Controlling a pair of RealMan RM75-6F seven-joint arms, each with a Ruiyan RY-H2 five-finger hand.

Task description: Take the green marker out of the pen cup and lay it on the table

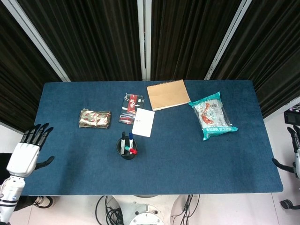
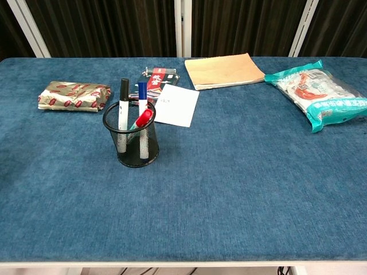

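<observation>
A black mesh pen cup (image 1: pixel 126 149) (image 2: pixel 131 140) stands on the blue table (image 1: pixel 187 154), left of centre near the front. Black-, blue- and red-capped markers stick out of it. The green marker (image 2: pixel 133 124) shows only as a teal sliver beside the red cap. My left hand (image 1: pixel 28 152) hovers over the table's left edge, fingers spread, holding nothing, far from the cup. At the frame's right border, past the table's right edge, my right hand (image 1: pixel 294 157) is partly cut off, with fingers apart and nothing in them. Neither hand appears in the chest view.
Behind the cup lie a white card (image 1: pixel 143 122), a red-and-dark packet (image 1: pixel 130 108) and a tan notebook (image 1: pixel 168 94). A gold-and-red packet (image 1: pixel 94 118) sits to the left. A teal snack bag (image 1: pixel 212 115) is at the right. Dark curtains close off the back.
</observation>
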